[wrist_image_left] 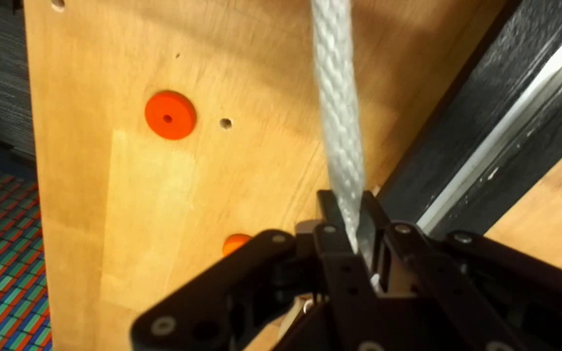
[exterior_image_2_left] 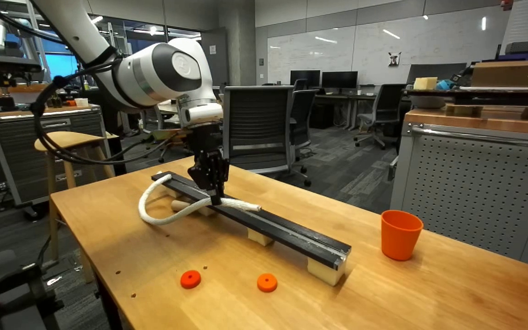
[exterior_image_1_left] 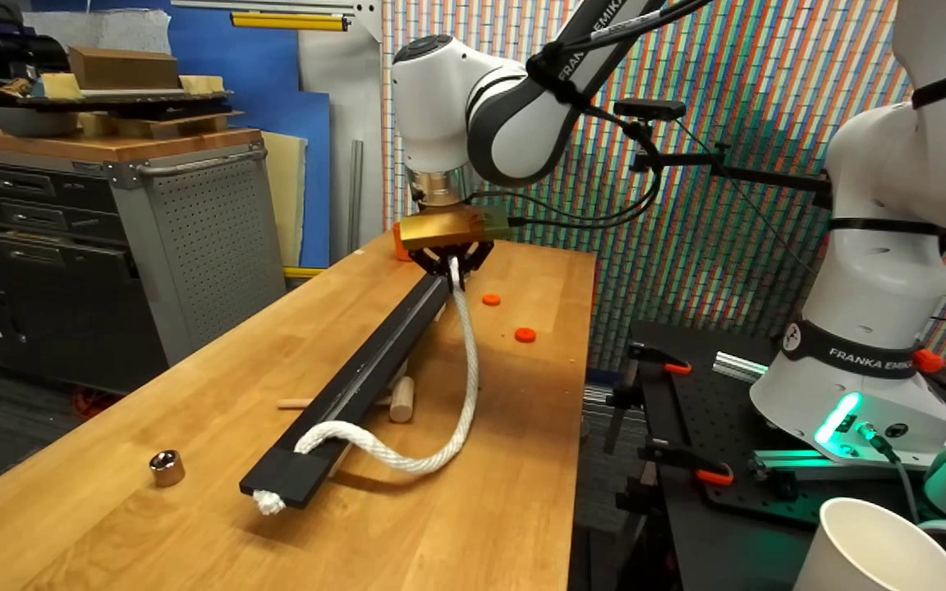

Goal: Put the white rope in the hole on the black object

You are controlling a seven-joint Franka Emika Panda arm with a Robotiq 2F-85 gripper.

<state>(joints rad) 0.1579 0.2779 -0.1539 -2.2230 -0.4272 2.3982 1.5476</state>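
The black object (exterior_image_1_left: 374,357) is a long grooved bar, also in the wrist view (wrist_image_left: 439,161), raised on pale blocks. The white rope (exterior_image_1_left: 473,369) runs into the bar's top near one end, and a frayed white tip (exterior_image_1_left: 268,502) shows at that end. From there the rope loops over the table side and up to my gripper (exterior_image_1_left: 456,283). My gripper (exterior_image_2_left: 216,200) is shut on the rope, its fingertips above the bar. The rope's free end (exterior_image_2_left: 245,205) sticks out past the fingers, over the bar. In the wrist view the rope (wrist_image_left: 338,92) enters between my fingers (wrist_image_left: 347,200).
Two orange discs (exterior_image_2_left: 190,279) (exterior_image_2_left: 267,283) lie beside the bar on the table. An orange cup (exterior_image_2_left: 400,236) stands beyond one bar end. A metal ring-shaped piece (exterior_image_1_left: 167,468) lies near the other end. A wooden dowel (exterior_image_1_left: 401,400) lies against the bar's underside.
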